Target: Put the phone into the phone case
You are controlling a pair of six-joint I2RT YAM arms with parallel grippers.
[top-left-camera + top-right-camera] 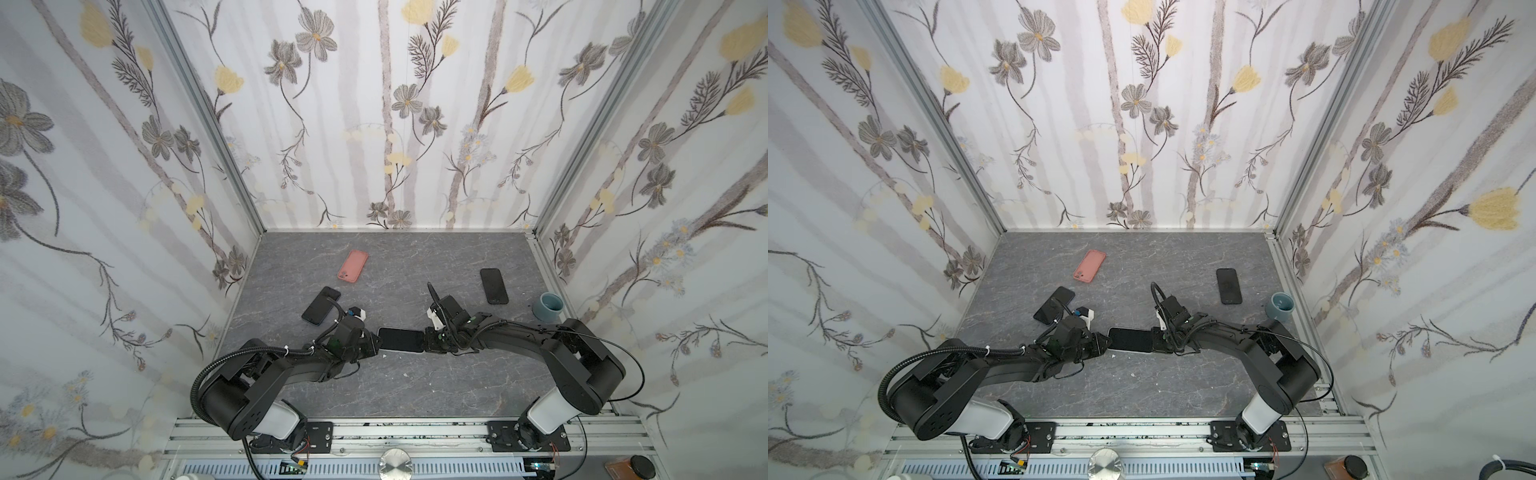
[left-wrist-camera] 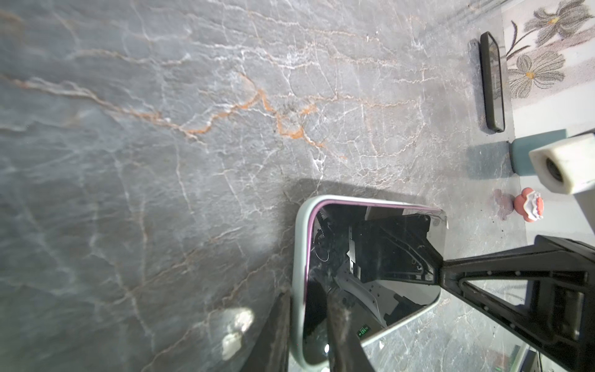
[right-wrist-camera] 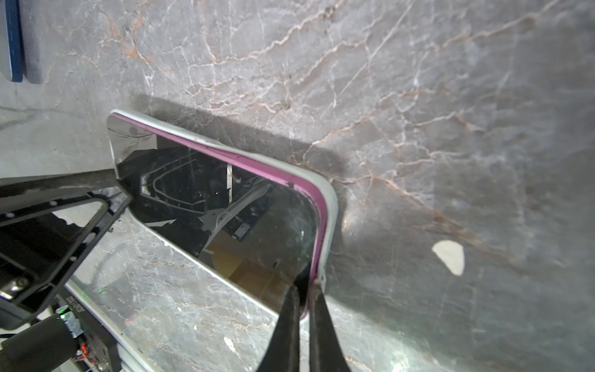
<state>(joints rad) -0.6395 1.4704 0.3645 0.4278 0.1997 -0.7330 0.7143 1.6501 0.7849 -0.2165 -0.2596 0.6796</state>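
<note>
A phone [image 1: 401,340] [image 1: 1130,339] with a black screen and a purple edge lies on the table just in front of the middle, held between both arms. A pale grey phone case [image 2: 297,257] [image 3: 331,199] wraps its back and rim. My left gripper [image 1: 376,338] [image 2: 307,291] is shut on one end, with one finger on the screen and the other outside the case. My right gripper [image 1: 426,340] [image 3: 306,285] is shut on the other end, pinching the purple edge where the case rim runs.
A pink case [image 1: 353,266] lies at the back left. One dark phone [image 1: 321,305] lies just behind my left wrist, another [image 1: 494,286] at the back right. A blue-grey cup [image 1: 548,305] stands by the right wall. Flowered walls close three sides.
</note>
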